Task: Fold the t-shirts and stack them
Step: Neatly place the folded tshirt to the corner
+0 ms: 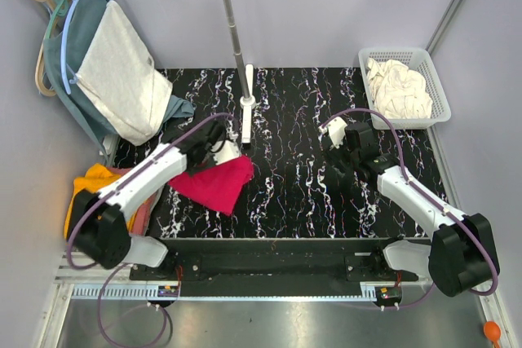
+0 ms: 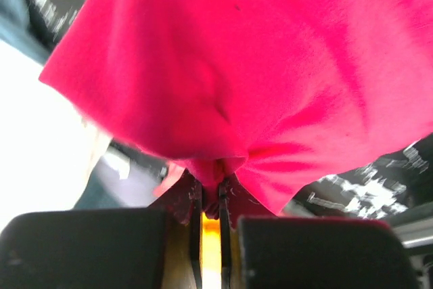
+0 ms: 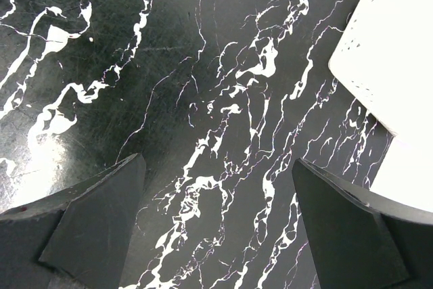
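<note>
Leftmost, 2 garments on hangers [image 1: 114,71], 1 pale grey-white and 1 teal-blue, are hung from a rail. Below them, an orange-yellow t-shirt [image 1: 91,181] is bunched at the left edge of the table [image 1: 294,201], and a dusty pink t-shirt [image 1: 143,214] beside it is mostly hidden by the left arm. The left gripper [image 2: 211,193] is pressed together on a gathered fold of the crimson-pink t-shirt [image 2: 270,65], which hangs from the pinch left of centre, near the stand [image 1: 247,112]; whether its hem is touching the table cannot be told. The right gripper [image 3: 218,162] is held spread wide over marbled tabletop. At the far right corner, a white basket [image 1: 440,91] is filled with the crumpled cream-white t-shirt [image 1: 398,87]. In the right wrist view only a blurred, overexposed white corner is seen, cut off at the frame edge.
</note>
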Available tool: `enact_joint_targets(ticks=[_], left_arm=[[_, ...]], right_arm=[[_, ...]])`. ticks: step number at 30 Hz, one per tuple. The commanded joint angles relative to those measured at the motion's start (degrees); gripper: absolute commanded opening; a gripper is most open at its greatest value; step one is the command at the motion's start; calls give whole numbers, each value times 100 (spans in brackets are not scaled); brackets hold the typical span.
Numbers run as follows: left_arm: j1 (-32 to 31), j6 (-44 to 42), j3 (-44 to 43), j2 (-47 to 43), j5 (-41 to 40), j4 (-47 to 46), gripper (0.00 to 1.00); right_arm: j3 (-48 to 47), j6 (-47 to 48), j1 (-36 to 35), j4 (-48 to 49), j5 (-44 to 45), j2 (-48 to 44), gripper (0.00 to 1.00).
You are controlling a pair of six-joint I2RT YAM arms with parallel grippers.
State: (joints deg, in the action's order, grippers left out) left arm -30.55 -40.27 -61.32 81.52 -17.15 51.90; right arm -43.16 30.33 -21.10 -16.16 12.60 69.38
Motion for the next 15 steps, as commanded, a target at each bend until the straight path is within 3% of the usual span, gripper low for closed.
enact_joint_targets(ticks=[1, 9, 15], left_arm=[[198, -306, 286, -926, -658, 540, 0], [611, -674, 990, -2330, -1370, 1445, 0], [1436, -1412, 841, -3141, -1511, 1806, 0]], right_arm=[[-132, -97, -34, 122, -126, 5, 100], [-140, -97, -34, 140, -205, -30, 100], [-123, -115, -34, 140, -302, -57, 100]])
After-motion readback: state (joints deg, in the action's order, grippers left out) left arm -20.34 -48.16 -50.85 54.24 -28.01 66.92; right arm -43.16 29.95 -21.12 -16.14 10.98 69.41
